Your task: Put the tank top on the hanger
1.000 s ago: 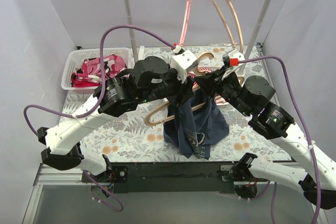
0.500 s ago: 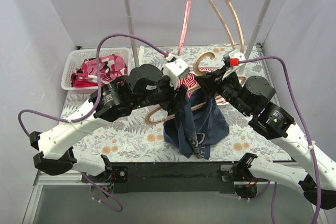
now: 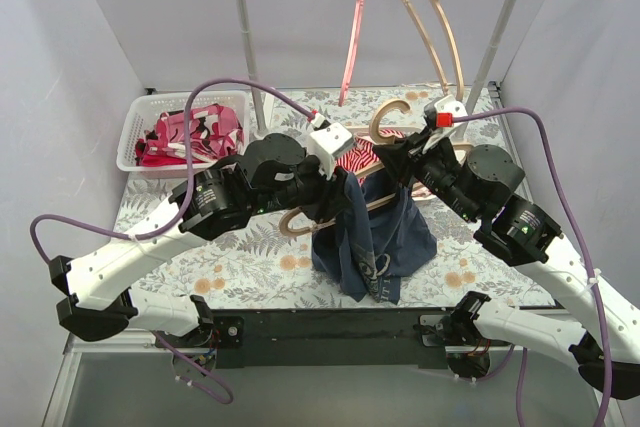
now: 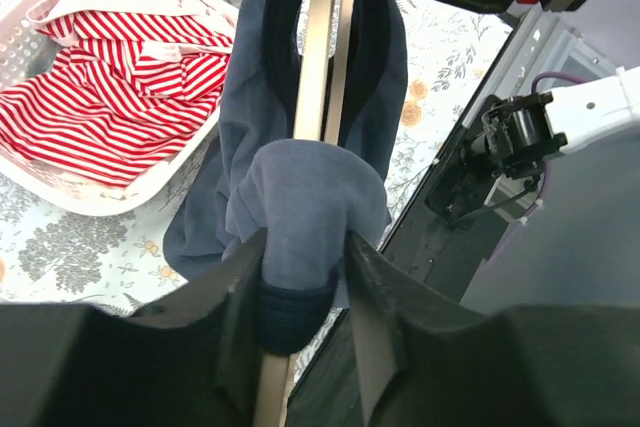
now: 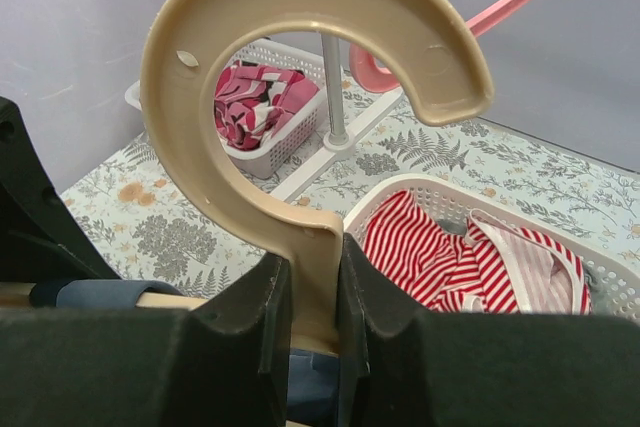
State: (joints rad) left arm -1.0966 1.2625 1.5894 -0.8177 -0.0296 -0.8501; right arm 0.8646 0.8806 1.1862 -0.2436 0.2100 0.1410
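Note:
The navy tank top (image 3: 375, 237) hangs from the tan hanger (image 3: 296, 222), which is held above the table's middle. My right gripper (image 3: 397, 152) is shut on the hanger's neck just below its hook (image 5: 300, 7), as the right wrist view (image 5: 315, 292) shows. My left gripper (image 3: 335, 185) is still closing on a bunched shoulder strap of the tank top (image 4: 305, 197), wrapped round the hanger's arm (image 4: 320, 57); its fingers (image 4: 240, 287) pinch cloth and arm together. The tank top's body droops to the table.
A clothes rack (image 3: 245, 37) at the back carries a pink hanger (image 3: 352, 27) and a second tan hanger (image 3: 435, 17). A white basket (image 3: 135, 127) of pink-and-red clothes stands back left. Another basket (image 4: 95, 202) holds a red-and-white striped garment (image 4: 110, 97) under the arms.
My left gripper has slid a little left and down along the hanger's arm with the strap in it. The right gripper and the hanger's hook have stayed put.

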